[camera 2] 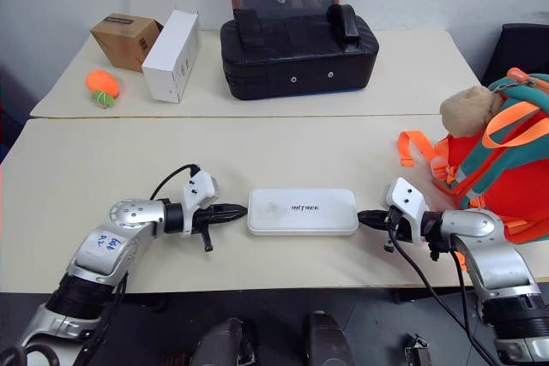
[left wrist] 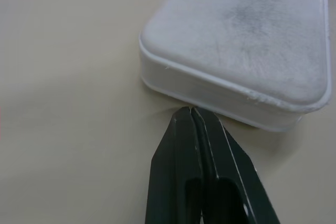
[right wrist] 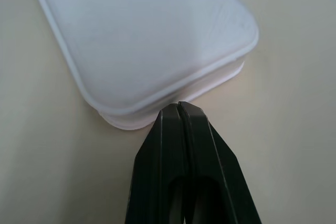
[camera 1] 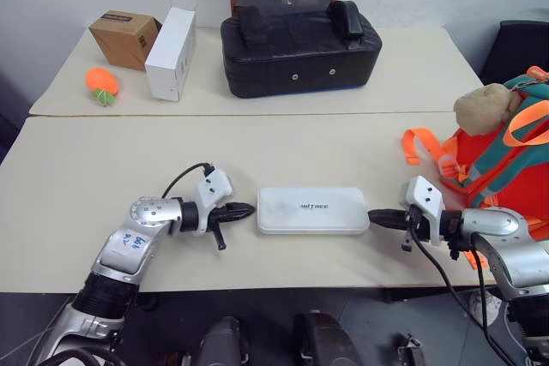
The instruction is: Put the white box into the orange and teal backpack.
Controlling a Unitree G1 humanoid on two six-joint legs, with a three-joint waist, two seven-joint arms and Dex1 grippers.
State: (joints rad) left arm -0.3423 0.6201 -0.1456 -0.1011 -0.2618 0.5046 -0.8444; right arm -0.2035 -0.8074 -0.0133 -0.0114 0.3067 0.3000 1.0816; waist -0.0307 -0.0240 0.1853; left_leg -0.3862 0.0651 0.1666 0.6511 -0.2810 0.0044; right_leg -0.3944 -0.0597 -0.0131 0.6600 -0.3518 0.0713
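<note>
1. Your left gripper [camera 1: 247, 209] has its two black fingers pressed together with nothing between them. Its tip points at the near short end of the flat white plastic box with rounded corners [camera 1: 313, 210]. In the left wrist view the tip sits just at the box's side wall, touching or a hair apart; you cannot settle which.

2. The box lies flat on the cream table [camera 1: 103, 169], between your two grippers. Its long axis runs straight from one gripper to the other, so each gripper faces a short end, and the small dark lettering on its lid faces up.

3. Your right gripper [camera 1: 377, 219] is likewise closed on nothing, its tip meeting the opposite short end at the lid's rim. Both arms look equally near; neither has the advantage.

4. The small orange fabric backpack with teal trim and a tan plush toy [camera 1: 497, 160] stands beyond your right gripper, behind and outside that arm, well apart from the box.

5. As it looks, you are set to open your left gripper and grip the box's left end between its fingers while the right tip steadies the other end, then carry it past your right gripper toward the backpack. Grip firmly, or the smooth case may pivot and slip out sideways.
</note>
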